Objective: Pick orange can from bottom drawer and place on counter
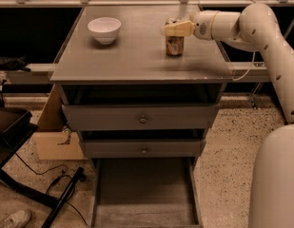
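Observation:
The orange can (174, 45) stands upright on the counter (137, 56), towards its back right. My gripper (176, 28) reaches in from the right and sits at the can's top, covering its upper rim. The bottom drawer (142, 194) is pulled out below the cabinet, and its plain grey floor shows nothing on it.
A white bowl (104, 29) sits on the counter at the back left. Two knobbed drawers (142, 119) above the bottom one stand slightly ajar. A cardboard box (53, 141), cables and a black stand lie on the floor to the left. My white arm (275, 46) crosses the right side.

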`<move>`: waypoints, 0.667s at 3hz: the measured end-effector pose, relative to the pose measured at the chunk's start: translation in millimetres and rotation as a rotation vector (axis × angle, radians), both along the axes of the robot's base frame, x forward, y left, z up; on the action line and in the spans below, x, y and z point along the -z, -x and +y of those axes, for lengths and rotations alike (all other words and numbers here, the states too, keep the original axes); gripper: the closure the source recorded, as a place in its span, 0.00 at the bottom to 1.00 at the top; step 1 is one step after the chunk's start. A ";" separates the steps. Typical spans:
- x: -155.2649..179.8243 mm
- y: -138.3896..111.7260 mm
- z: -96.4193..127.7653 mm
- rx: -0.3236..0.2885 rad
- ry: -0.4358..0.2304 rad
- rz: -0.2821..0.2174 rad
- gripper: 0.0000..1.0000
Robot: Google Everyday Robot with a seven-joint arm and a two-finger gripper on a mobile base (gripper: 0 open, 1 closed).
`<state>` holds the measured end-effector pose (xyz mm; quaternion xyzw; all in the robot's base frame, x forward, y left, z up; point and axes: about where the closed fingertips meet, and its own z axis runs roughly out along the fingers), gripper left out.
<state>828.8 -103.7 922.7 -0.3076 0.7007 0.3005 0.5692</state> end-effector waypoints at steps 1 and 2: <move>-2.6 1.5 -1.2 0.002 -0.003 -0.008 0.00; -11.4 7.3 -5.2 0.010 -0.014 -0.033 0.00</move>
